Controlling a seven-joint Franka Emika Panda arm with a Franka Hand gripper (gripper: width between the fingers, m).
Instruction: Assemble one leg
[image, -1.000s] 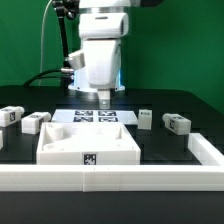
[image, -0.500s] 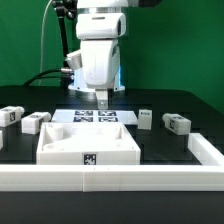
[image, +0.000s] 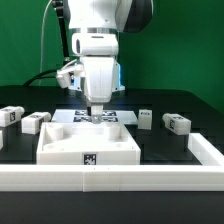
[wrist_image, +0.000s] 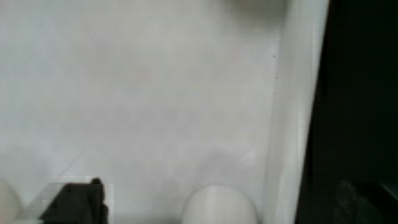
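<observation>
Near the marker board (image: 118, 117), pincer (image: 97, 110) state open, legs (image: 178, 124) visible only in exterior view

White arm (image: 97, 50), black cables

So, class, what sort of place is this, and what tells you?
Probably a robotics lab test bench: a robot arm stands over a black table, there is a green backdrop behind, and white parts such as a leg carry square marker tags.

Robot lab; green backdrop (image: 25, 50); black table (image: 185, 105); tagged marker board (image: 120, 118).
</observation>
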